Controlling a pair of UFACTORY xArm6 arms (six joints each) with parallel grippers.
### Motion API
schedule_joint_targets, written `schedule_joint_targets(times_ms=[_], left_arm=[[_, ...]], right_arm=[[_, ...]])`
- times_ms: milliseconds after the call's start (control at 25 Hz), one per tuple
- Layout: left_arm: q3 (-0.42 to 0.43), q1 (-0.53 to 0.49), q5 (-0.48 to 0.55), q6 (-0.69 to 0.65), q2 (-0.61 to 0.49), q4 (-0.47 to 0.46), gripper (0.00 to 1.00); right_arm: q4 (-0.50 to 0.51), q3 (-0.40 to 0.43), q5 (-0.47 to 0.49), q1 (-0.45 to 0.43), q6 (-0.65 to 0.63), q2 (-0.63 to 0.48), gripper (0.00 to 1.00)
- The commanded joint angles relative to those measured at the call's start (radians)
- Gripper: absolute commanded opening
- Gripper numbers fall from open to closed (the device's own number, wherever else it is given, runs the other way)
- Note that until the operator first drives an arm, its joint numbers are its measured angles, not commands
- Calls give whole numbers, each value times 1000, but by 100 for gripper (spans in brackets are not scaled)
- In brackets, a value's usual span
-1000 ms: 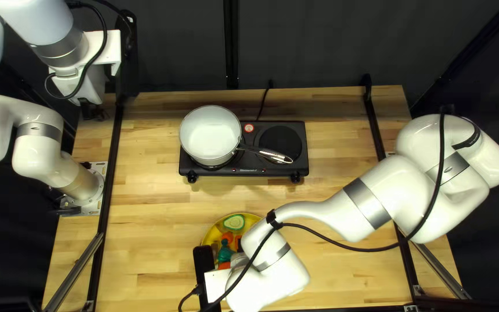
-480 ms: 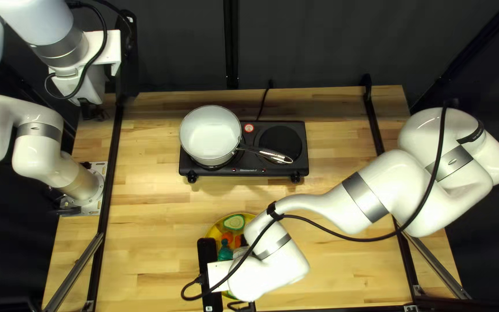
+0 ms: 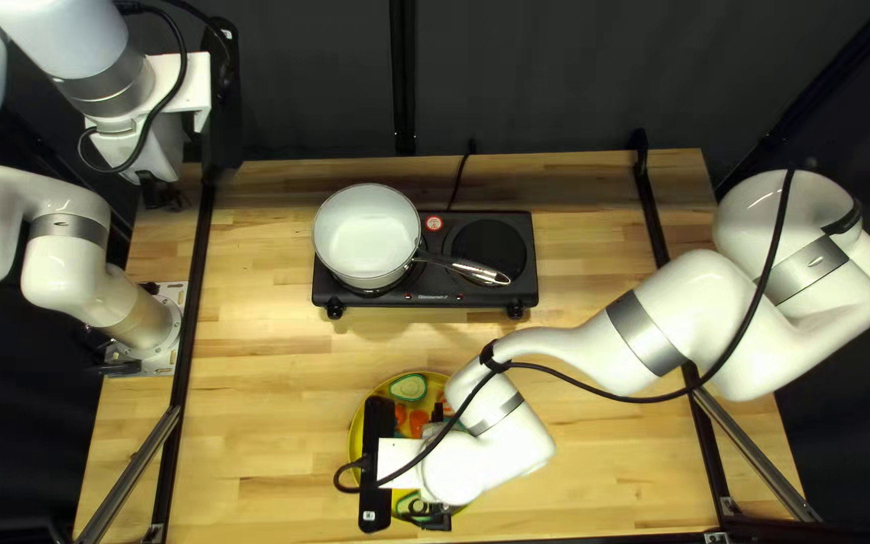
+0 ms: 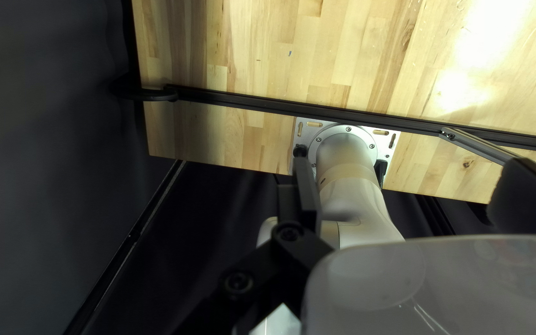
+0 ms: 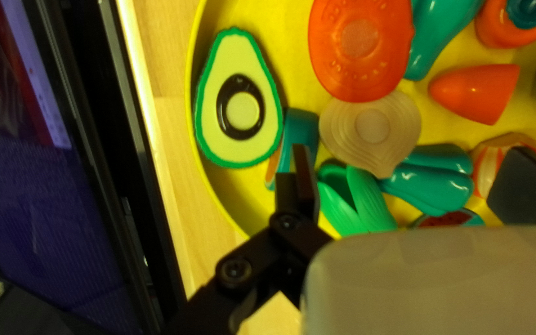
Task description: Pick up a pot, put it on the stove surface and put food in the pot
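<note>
Sets a counter (image 3: 284, 343) of pale wood strips before a dark curtain (image 3: 556, 81), crossed by a black upright post (image 3: 403, 76). Carries black rails (image 3: 193, 302) near both sides (with silver bars (image 3: 131, 471) slanting off them). Catches a white glare (image 4: 466, 80) in the left wrist view and, past its edge in the right wrist view, faces a bluish panel (image 5: 38, 161), hard to make out.

In the top left view, a dark curtain (image 3: 304, 91) hung at twelve o'clock behind the wooden table (image 3: 274, 403). A black rail (image 3: 196, 287) crossed the wood at nine o'clock, and a grey metal strut (image 3: 131, 471) slanted at eight.
</note>
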Motion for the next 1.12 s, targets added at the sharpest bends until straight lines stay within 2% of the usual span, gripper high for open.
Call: schedule_joint_targets(times_ms=[40,200,400,600,640,680,1120], left_arm=[[0,0,0,0,0,0,100],[0,0,0,0,0,0,100],[0,0,0,0,0,0,100],[0,0,0,0,0,0,100],[0,0,0,0,0,0,100],[0,0,0,0,0,0,100],[0,0,0,0,0,0,100]], right_arm=[[10,-87,63,5,43,61,100],[26,-114,76,0,59,87,100],[23,-71,53,2,111,67,100],[19,-81,48,-6,120,71,99],[19,-76,41,-8,116,70,67],[18,-75,39,-8,115,70,0],[18,-75,39,-8,115,70,0]])
